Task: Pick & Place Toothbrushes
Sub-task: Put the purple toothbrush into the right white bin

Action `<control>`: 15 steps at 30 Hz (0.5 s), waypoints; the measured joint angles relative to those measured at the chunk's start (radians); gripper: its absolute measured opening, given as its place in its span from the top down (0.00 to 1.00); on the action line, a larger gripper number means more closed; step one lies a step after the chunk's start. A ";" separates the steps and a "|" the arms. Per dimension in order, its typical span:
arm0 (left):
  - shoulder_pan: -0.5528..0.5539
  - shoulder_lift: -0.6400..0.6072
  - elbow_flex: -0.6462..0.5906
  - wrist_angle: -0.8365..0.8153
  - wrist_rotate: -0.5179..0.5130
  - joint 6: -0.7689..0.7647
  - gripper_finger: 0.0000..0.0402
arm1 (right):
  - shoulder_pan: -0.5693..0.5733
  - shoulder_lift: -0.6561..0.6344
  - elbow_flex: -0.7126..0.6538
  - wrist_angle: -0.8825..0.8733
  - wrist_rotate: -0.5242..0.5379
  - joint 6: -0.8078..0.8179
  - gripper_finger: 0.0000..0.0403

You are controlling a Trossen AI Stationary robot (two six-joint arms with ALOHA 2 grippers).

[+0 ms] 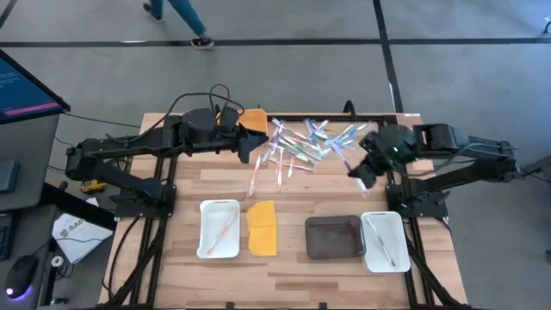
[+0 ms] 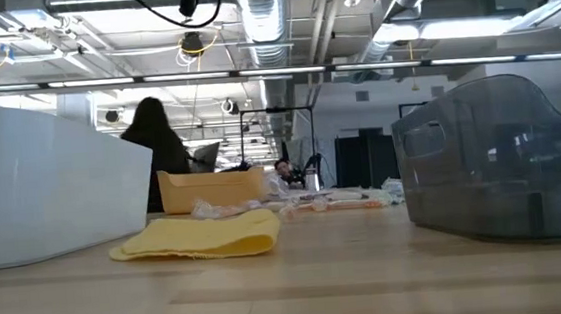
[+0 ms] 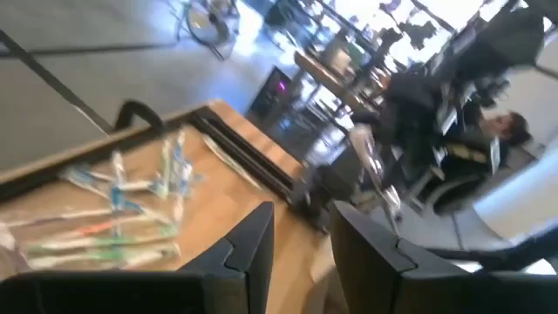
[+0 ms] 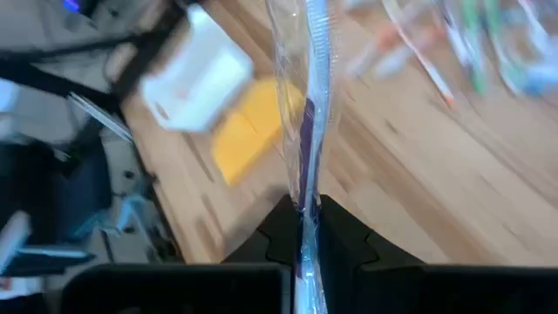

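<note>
A loose pile of wrapped toothbrushes (image 1: 303, 142) in pink, green, blue and white lies on the far middle of the table, also seen in the wrist views (image 3: 113, 218) (image 4: 471, 44). My right gripper (image 1: 355, 176) hangs over the table to the right of the pile, shut on one wrapped blue-purple toothbrush (image 4: 307, 105). My left gripper (image 1: 250, 146) hovers at the pile's left edge, and its fingers (image 3: 253, 253) stand apart with nothing between them. One toothbrush lies in each white tray (image 1: 225, 226) (image 1: 379, 241). My right gripper pinches the wrapped toothbrush (image 4: 303, 196) partway along between its two fingers. They come slanting down from the table's right side. The toothbrush sticks out ahead in line with the fingers and is lifted clear of the table.
Along the near side stand a white tray (image 1: 205, 232), a folded yellow cloth (image 1: 263, 228), a dark tray (image 1: 334, 250) and a second white tray (image 1: 400, 245). An orange piece (image 1: 252, 119) lies under the left arm. A person walks past beyond the table (image 1: 185, 17).
</note>
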 joint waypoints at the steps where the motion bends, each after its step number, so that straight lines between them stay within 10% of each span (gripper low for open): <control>1: -0.006 0.000 0.000 0.009 -0.020 -0.001 0.73 | 0.025 -0.020 -0.017 -0.014 0.012 0.021 0.96; 15: -0.142 0.055 0.002 0.067 -0.232 -0.126 0.73 | 0.513 -0.303 -0.372 -0.046 0.182 0.558 0.96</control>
